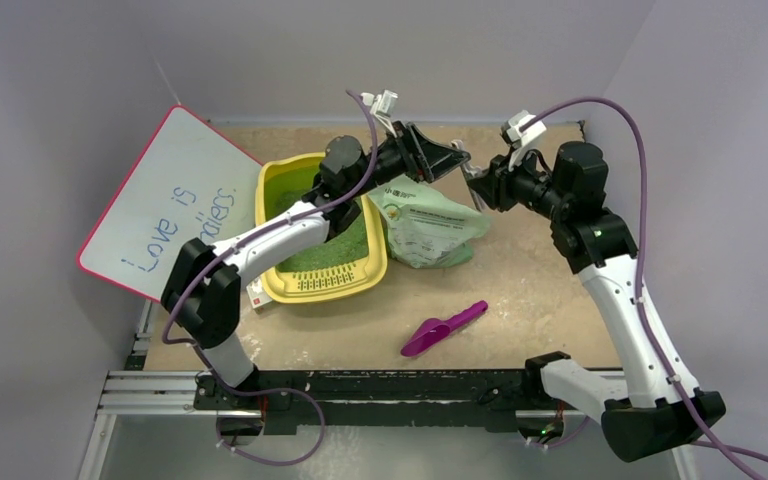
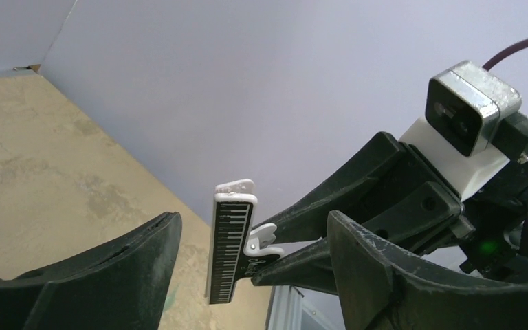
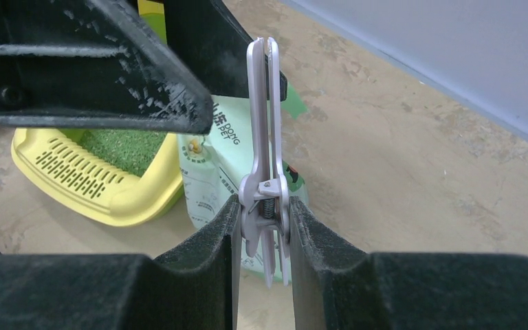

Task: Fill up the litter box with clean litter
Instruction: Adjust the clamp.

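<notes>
The yellow litter box (image 1: pixel 332 287) sits left of centre and holds green clean litter (image 1: pixel 328 250). It also shows in the right wrist view (image 3: pixel 120 199), with the litter (image 3: pixel 122 148) in it. My right gripper (image 3: pixel 264 206) is shut on a white spring clip (image 3: pixel 262 137) with a piano-key face (image 2: pixel 230 240), held in the air above the pale green bag (image 1: pixel 428 228). My left gripper (image 2: pixel 254 230) is open, its fingers (image 2: pixel 120 275) on either side of the clip without touching it. In the top view both grippers, left (image 1: pixel 455 160) and right (image 1: pixel 476 182), meet above the bag's top.
A purple scoop (image 1: pixel 444 328) lies on the table in front of the bag. A white board with a pink edge (image 1: pixel 165 205) leans at the left beside the litter box. Grey walls close in the back and right.
</notes>
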Robot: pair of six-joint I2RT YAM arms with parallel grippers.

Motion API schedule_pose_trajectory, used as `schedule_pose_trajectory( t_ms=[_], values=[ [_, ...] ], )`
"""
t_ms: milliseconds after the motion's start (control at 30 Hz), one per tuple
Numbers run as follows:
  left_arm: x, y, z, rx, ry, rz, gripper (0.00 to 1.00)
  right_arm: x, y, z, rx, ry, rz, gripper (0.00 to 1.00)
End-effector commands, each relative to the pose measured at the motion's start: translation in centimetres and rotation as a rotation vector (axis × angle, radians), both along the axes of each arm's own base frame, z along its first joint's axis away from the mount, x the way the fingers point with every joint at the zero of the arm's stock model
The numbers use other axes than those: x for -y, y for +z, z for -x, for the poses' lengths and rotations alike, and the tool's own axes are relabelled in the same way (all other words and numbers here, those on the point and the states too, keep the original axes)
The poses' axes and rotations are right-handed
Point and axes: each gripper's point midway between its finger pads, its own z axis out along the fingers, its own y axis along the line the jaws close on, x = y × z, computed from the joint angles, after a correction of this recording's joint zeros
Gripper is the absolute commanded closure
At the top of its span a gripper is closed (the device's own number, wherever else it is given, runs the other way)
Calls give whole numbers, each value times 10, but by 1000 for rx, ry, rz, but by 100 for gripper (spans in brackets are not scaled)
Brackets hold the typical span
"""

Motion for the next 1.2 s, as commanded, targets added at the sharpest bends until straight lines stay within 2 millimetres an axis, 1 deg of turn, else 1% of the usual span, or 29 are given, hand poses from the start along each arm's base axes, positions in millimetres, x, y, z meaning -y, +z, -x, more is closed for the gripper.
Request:
schedule_pose_trajectory(
  t_ms=[0,33,100,133,200,233,300,333,400,433,500,533,567,600,700,800,900,1033,1167],
  values=[
    [-1,34,-10,24,50,64,29,-6,20,-1,64,16,-54,100],
    [2,31,-11,19,46,60,35,-7,20,-1,62,19,-59,100],
    [7,27,-12,12,41,55,40,-8,20,-1,60,21,-66,100],
    [8,22,-14,0,47,51,43,-8,19,-1,60,21,-68,100],
    [8,16,-19,-15,69,47,44,-9,20,0,61,30,-70,100],
    [8,13,-23,-22,84,41,47,-9,19,1,61,32,-71,99],
    [12,9,-26,-27,87,27,55,-9,18,1,60,31,-74,97],
    [14,9,-26,-27,77,22,62,-8,18,0,58,23,-74,95],
    [19,8,-25,-32,64,7,74,-6,16,-2,49,6,-68,90],
    [20,7,-23,-32,60,5,79,-5,15,-2,42,-1,-67,85],
    [18,7,-23,-44,79,5,87,-6,18,-1,22,8,-65,70],
    [15,6,-25,-57,102,6,88,-6,16,0,-7,6,-57,61],
    [13,6,-27,-63,120,5,90,-4,15,-1,-25,-9,-51,56],
    [11,5,-28,-65,133,-1,92,-3,14,-1,-39,-14,-45,52],
    [9,6,-32,-69,161,-39,95,0,9,-1,-64,-32,-12,44],
    [8,4,-34,-75,176,-55,96,0,9,0,-59,-34,5,41],
    [7,6,-34,-75,179,-51,97,-4,3,-1,-82,-33,28,40],
    [8,5,-34,-79,175,-55,97,-6,-8,-2,-123,-32,55,40],
    [9,6,-32,-76,164,-52,97,-5,-8,-5,-123,-57,44,42]
  ],
)
